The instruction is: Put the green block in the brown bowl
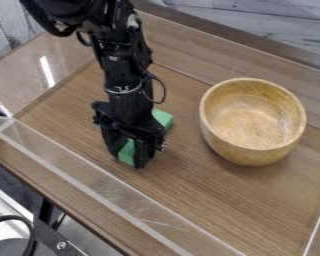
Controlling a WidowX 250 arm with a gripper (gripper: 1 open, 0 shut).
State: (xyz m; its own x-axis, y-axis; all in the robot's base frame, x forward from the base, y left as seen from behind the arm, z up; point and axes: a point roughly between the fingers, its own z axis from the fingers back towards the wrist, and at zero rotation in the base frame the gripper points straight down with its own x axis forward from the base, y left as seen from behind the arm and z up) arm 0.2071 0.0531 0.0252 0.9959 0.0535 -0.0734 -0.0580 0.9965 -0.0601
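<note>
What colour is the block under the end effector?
Bright green block, seen in the camera view.

Green block point(148, 130) on table, left of empty wooden brown bowl point(254, 121).

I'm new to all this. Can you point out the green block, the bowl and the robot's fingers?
block point(160, 119): camera view, its far end, clear of the fingers.
bowl point(254, 150): camera view, near rim.
fingers point(112, 146): camera view, left finger's tip.
</note>
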